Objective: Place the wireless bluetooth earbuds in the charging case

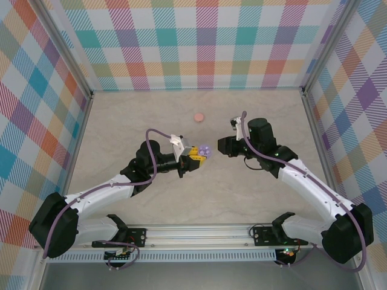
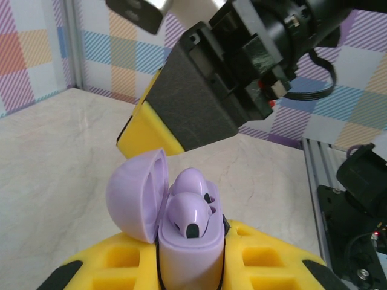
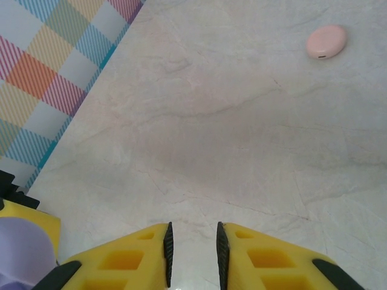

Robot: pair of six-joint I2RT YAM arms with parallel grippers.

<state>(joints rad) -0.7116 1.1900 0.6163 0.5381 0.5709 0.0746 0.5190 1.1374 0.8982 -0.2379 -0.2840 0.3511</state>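
My left gripper (image 2: 190, 266) is shut on a lilac charging case (image 2: 187, 251), held upright above the table with its lid (image 2: 136, 196) swung open to the left. Two lilac earbuds sit in the case's wells, one in front (image 2: 192, 216) and one behind it (image 2: 193, 180). From above, the case (image 1: 204, 148) shows at the tips of the left gripper (image 1: 196, 154). My right gripper (image 1: 219, 148) hovers just right of the case. Its jaws (image 3: 193, 257) stand a narrow gap apart with nothing between them. The lilac lid (image 3: 18, 251) shows at its lower left.
A pale pink round disc (image 1: 198, 116) lies alone on the marble tabletop behind the grippers, also at the upper right of the right wrist view (image 3: 326, 41). Plaid walls close off the left, back and right. A metal rail (image 1: 199, 232) runs along the near edge.
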